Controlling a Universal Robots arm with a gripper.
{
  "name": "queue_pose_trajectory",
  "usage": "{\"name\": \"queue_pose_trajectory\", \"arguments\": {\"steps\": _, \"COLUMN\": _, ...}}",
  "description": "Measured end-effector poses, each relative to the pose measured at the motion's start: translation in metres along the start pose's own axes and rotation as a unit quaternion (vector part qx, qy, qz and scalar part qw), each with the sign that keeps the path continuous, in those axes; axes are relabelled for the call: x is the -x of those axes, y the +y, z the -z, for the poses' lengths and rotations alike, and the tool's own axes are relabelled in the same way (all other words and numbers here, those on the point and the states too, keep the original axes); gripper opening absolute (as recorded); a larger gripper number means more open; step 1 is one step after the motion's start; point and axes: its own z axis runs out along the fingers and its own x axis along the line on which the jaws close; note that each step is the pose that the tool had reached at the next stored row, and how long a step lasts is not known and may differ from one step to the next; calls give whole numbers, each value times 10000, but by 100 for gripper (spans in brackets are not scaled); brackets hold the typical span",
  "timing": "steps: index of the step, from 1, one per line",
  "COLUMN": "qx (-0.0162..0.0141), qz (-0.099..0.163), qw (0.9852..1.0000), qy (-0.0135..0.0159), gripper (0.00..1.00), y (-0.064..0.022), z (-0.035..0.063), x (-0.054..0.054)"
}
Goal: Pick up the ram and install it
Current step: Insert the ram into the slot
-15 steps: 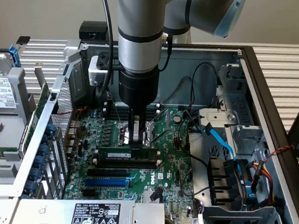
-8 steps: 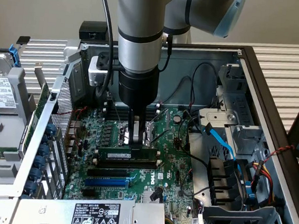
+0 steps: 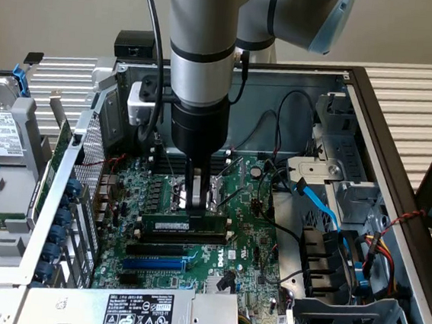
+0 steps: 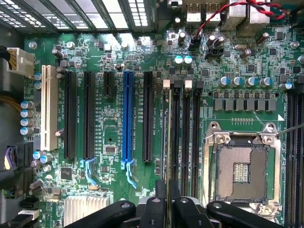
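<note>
While your gripper is clamped on the ram, which stands on edge along the memory slots mid-board, you're in the install step. Seating likely calls for straight-down pressure with the edge aligned to its slot.

I'm looking at the arm hanging in from the top of the exterior view, its last grey link standing straight up and down. The black wrist below it is pointing directly downward. Under the wrist the slim fingers are hanging vertically, drawn close to one another. In the wrist view I'm seeing the black linkages spreading out to either side while the fingers are sitting nearly together, and the jaws are pinching the thin edge of the ram between them.
</note>
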Motion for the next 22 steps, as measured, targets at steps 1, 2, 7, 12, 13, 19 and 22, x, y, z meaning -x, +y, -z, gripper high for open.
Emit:
{"name": "queue_pose_trajectory", "arguments": {"steps": 1, "qx": 0, "qz": 0, "qw": 10000, "qy": 5, "gripper": 14, "y": 0, "z": -4, "x": 0}}
{"name": "queue_pose_trajectory", "arguments": {"steps": 2, "qx": 0, "qz": 1, "qw": 10000, "qy": 10, "gripper": 14, "y": 1, "z": -7, "x": 0}}
{"name": "queue_pose_trajectory", "arguments": {"steps": 7, "qx": -1, "qz": 1, "qw": 10000, "qy": 15, "gripper": 14, "y": 2, "z": -9, "x": 5}}
{"name": "queue_pose_trajectory", "arguments": {"steps": 12, "qx": -3, "qz": 2, "qw": 10000, "qy": 15, "gripper": 14, "y": 7, "z": -9, "x": 18}}
{"name": "queue_pose_trajectory", "arguments": {"steps": 13, "qx": -4, "qz": 1, "qw": 10000, "qy": 15, "gripper": 14, "y": 10, "z": -11, "x": 21}}
{"name": "queue_pose_trajectory", "arguments": {"steps": 19, "qx": -10, "qz": 4, "qw": 10000, "qy": 16, "gripper": 14, "y": 15, "z": -15, "x": 26}}
{"name": "queue_pose_trajectory", "arguments": {"steps": 22, "qx": -11, "qz": 8, "qw": 10000, "qy": 16, "gripper": 14, "y": 15, "z": -18, "x": 26}}
